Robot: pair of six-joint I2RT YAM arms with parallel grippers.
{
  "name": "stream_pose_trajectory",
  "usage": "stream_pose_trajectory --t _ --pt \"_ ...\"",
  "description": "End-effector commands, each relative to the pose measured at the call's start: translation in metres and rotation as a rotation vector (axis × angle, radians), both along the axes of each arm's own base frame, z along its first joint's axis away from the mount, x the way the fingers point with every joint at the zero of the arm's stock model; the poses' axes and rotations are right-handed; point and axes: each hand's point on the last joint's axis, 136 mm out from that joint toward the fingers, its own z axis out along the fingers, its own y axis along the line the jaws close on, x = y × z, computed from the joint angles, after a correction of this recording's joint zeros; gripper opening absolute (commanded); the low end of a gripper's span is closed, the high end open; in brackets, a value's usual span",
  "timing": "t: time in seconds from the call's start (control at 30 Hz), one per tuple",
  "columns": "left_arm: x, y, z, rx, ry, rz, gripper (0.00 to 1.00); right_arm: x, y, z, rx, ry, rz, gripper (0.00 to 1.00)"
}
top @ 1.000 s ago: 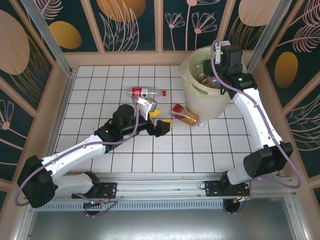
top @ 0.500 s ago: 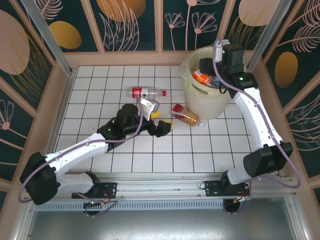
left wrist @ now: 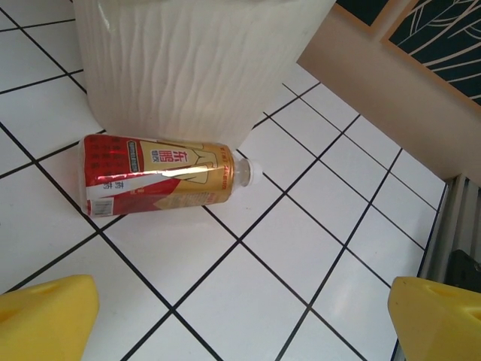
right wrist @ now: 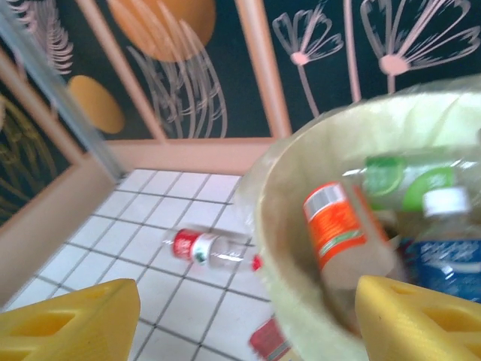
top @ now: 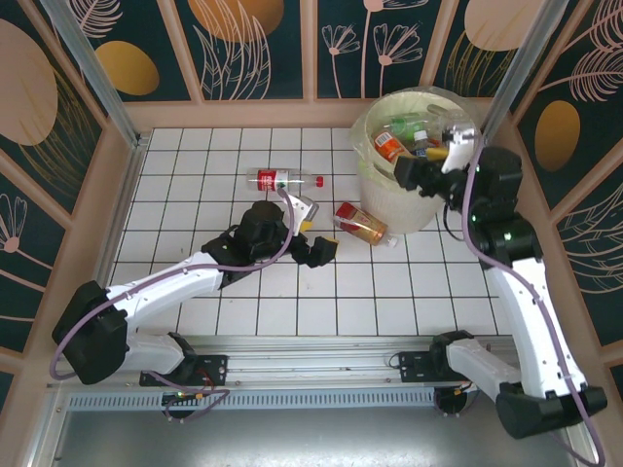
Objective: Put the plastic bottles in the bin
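Observation:
The bin [top: 414,199], a pale-yellow bucket with a clear liner, stands at the far right and holds several plastic bottles, among them an orange-labelled one [top: 389,146] [right wrist: 338,226]. A red-and-gold bottle [top: 360,224] [left wrist: 161,180] lies against the bin's wall [left wrist: 195,68]. A clear bottle with a red label [top: 277,179] [right wrist: 207,248] lies further left. My left gripper [top: 313,236] [left wrist: 240,323] hovers open just short of the red-and-gold bottle. My right gripper [top: 428,167] [right wrist: 240,323] hangs open and empty over the bin's near rim [right wrist: 285,248].
The white tiled table is fenced by a wooden rail [top: 243,115] and patterned panels. The left arm [top: 175,287] stretches diagonally over the near left tiles. The right arm [top: 526,282] stands along the right side.
The right gripper has pulled back out of the bin toward the near side, uncovering the bottles inside. The left gripper has edged a little toward the red-and-gold bottle.

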Motion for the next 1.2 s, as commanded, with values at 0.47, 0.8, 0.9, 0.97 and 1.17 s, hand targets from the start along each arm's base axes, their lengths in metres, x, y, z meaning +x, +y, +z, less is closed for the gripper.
stream_pose_trajectory --t 0.47,0.8,0.9,0.97,1.17 --pt "-0.033 0.027 0.053 -0.158 -0.168 -0.025 0.99 -0.031 0.033 -0.178 0.058 0.188 0.0 0.8" --pt "-0.034 0.033 0.045 -0.139 -0.158 -0.008 0.99 -0.011 0.036 -0.225 -0.051 0.19 -0.027 0.87" --pt "-0.034 0.03 0.044 -0.138 -0.154 -0.019 0.99 -0.002 0.036 -0.24 -0.085 0.217 -0.048 0.87" --pt "-0.034 0.028 0.042 -0.135 -0.148 -0.025 0.99 0.006 0.036 -0.249 -0.12 0.23 -0.064 0.87" --pt "-0.035 0.029 0.036 -0.126 -0.134 -0.028 0.99 0.024 0.04 -0.266 -0.22 0.272 -0.062 0.89"
